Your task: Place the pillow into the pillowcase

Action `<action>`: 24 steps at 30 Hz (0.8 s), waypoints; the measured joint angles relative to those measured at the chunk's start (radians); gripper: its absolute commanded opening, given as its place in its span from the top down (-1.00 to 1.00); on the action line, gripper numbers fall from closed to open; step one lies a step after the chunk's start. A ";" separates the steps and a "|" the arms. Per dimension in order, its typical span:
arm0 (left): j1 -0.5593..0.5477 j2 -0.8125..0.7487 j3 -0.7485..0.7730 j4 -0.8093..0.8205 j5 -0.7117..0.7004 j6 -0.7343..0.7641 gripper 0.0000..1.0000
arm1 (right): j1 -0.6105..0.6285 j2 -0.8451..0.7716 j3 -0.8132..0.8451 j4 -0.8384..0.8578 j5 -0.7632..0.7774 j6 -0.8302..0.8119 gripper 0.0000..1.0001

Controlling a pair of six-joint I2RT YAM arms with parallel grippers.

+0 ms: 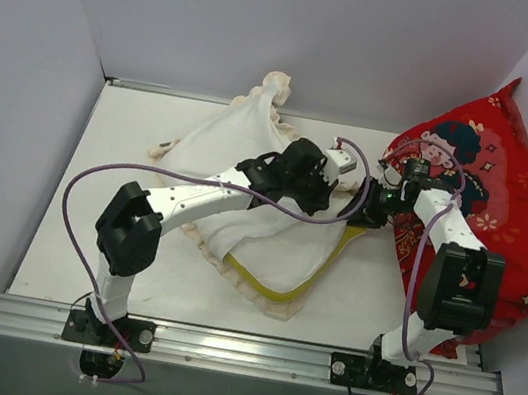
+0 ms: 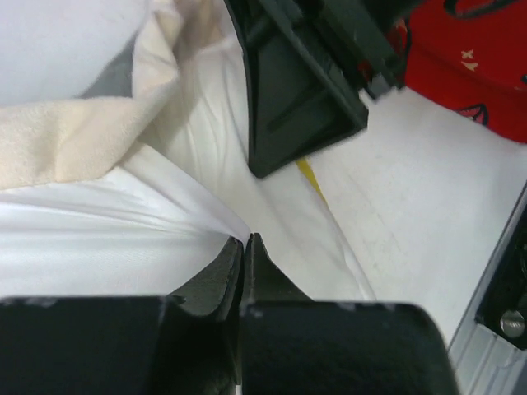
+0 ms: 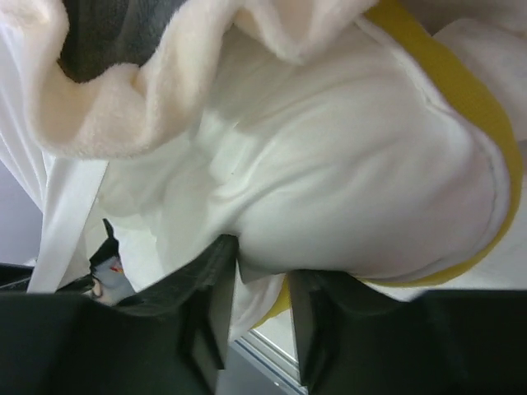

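Risk: pillow (image 3: 354, 189) may bunch at the pillowcase (image 1: 215, 139) mouth if the left pinch slips and the opening sags shut; yellow strip (image 3: 461, 99) could snag on the frill (image 3: 123, 115).
Left gripper (image 2: 245, 240): arm stretched to mid-table, jaws pressed together on a fold of pillowcase cloth.
Right gripper (image 3: 259, 265): wrist turned inward toward the left one, jaws pinching the pillow's edge.
Pillow: bulging just ahead of the right jaws, partly under the frill.

The white table (image 1: 76, 227) is carrying the pillowcase (image 1: 207, 142) and the pillow (image 1: 284, 262), lying overlapped at its middle, while a red cushion (image 1: 522, 200) is resting along its right side.
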 measured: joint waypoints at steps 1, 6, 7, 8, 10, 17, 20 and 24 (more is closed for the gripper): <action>-0.003 -0.010 -0.013 -0.003 -0.004 -0.008 1.00 | 0.000 0.009 0.028 -0.026 0.013 -0.031 0.19; 0.004 -0.102 -0.097 -0.050 0.047 -0.034 -0.30 | -0.023 0.018 0.111 -0.108 0.039 -0.132 -0.40; 0.011 -0.119 -0.098 -0.058 0.066 -0.038 -0.37 | -0.035 0.018 0.113 -0.108 0.046 -0.141 -0.41; 0.017 -0.132 -0.095 -0.061 0.081 -0.034 -0.40 | -0.048 0.018 0.113 -0.107 0.053 -0.143 -0.42; 0.045 -0.145 -0.063 -0.069 0.092 -0.015 -0.45 | -0.072 0.018 0.113 -0.107 0.071 -0.139 -0.42; 0.225 0.044 0.308 -0.086 0.063 0.118 -0.46 | -0.106 0.108 0.164 -0.098 0.095 -0.061 -0.48; 0.271 0.207 0.481 -0.084 0.034 0.182 -0.49 | -0.092 0.186 0.202 -0.081 0.094 -0.015 -0.48; 0.292 0.454 0.682 -0.110 -0.011 0.272 -0.36 | -0.045 0.282 0.248 -0.068 0.103 0.011 -0.30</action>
